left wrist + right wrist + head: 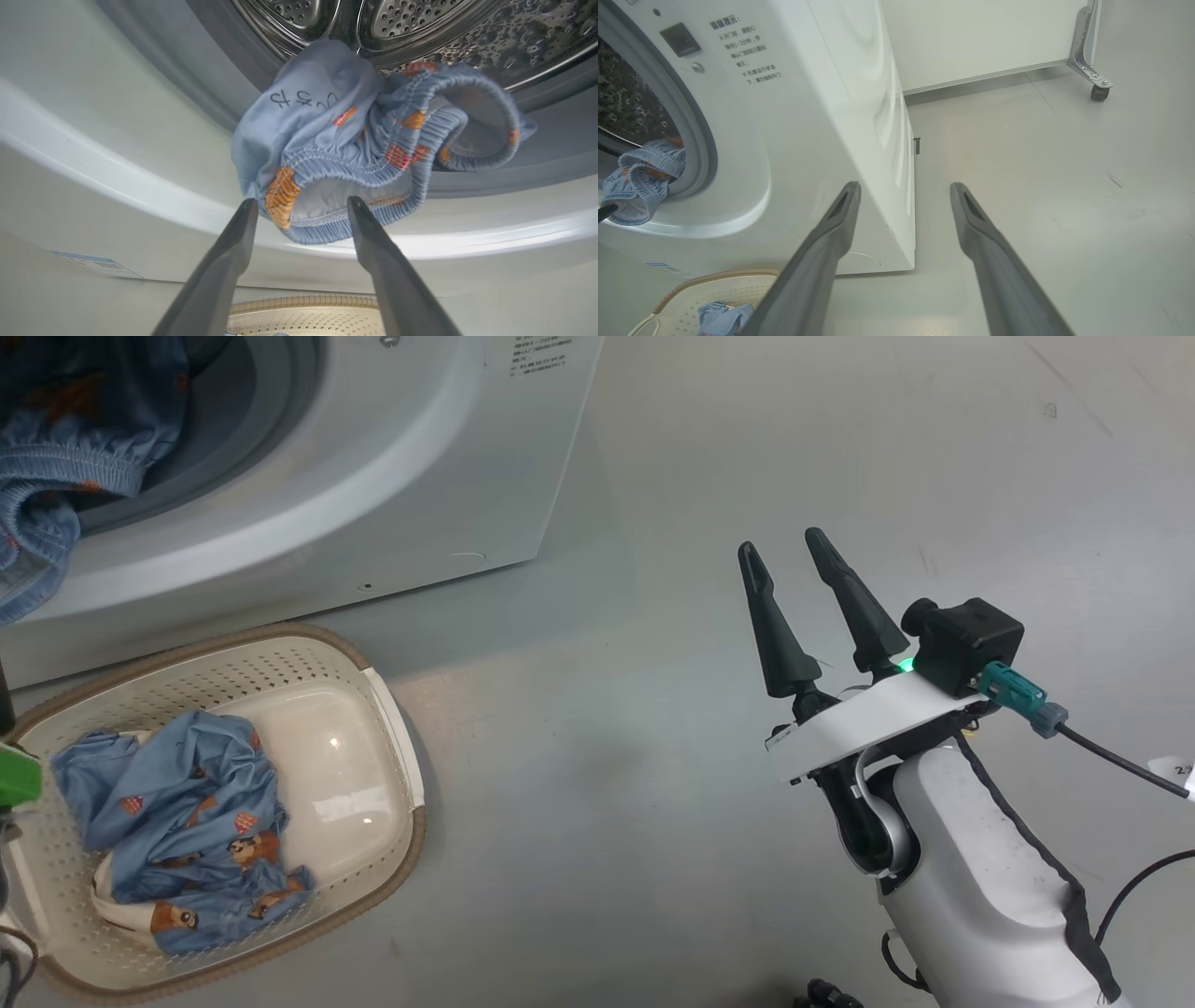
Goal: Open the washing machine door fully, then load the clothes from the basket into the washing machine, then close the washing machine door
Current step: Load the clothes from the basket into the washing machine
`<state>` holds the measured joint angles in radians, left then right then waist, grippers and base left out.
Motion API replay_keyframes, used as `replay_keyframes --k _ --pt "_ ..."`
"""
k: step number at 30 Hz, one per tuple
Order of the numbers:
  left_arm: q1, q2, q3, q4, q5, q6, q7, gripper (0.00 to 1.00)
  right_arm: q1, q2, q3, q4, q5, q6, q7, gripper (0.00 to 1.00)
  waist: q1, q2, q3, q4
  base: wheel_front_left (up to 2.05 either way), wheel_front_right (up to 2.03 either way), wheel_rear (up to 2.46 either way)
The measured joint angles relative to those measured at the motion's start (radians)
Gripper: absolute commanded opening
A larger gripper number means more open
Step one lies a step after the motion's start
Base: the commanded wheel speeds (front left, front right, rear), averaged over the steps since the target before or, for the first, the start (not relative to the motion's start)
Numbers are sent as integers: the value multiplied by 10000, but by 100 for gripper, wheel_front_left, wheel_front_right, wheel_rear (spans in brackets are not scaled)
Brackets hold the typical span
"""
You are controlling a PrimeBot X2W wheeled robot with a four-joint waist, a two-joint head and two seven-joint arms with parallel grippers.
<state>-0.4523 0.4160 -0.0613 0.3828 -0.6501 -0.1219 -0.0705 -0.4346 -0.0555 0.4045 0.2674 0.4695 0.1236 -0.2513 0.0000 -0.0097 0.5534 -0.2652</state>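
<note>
1. The right tool [780, 543] hangs over bare grey floor [709, 859], well to the right of the washing machine [373, 476]. Its two dark fingers are spread wide, with nothing between them. The right wrist view shows the same open spread [904, 185], aimed past the machine's front corner.
2. The basket [392, 709] sits on the floor just in front of the washing machine, at the lower left of the head view. A crumpled heap of the clothes [187, 803], light blue with orange figures and some cream fabric, lies in its left half. The right half of its bottom is bare.
3. The left tool [302, 200] points up at the machine's opening with its fingers apart, gripping nothing. The basket's rim [303, 301] shows below, between the fingers.
4. One blue garment [355, 135] hangs out of the opening over the grey gasket [210, 70]. Its elastic waistband droops onto the white front just beyond the left tool's fingertips. Whether they touch it I cannot tell.
5. Behind the garment is the perforated steel drum [411, 18].
6. A blue label [98, 266] is stuck low on the machine's front.
7. Farthest off in the right wrist view, a white panel [980, 37] stands on a caster [1099, 92].
</note>
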Motion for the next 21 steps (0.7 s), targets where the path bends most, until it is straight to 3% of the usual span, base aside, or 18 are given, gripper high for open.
replay_keyframes --k 7,9,21 --pt "-780 188 10 918 -65 0 447 100 -5 2 21 -2 75 0 0 100 0 0 94 -130 0 0 0" --pt "-1031 272 -29 1151 -65 0 499 0 -9 4 17 -4 75 0 0 100 0 0 130 -166 0 0 0" --pt "-1241 236 -978 727 29 0 79 0 -10 4 -48 2 75 0 0 100 0 0 158 -115 0 0 0"
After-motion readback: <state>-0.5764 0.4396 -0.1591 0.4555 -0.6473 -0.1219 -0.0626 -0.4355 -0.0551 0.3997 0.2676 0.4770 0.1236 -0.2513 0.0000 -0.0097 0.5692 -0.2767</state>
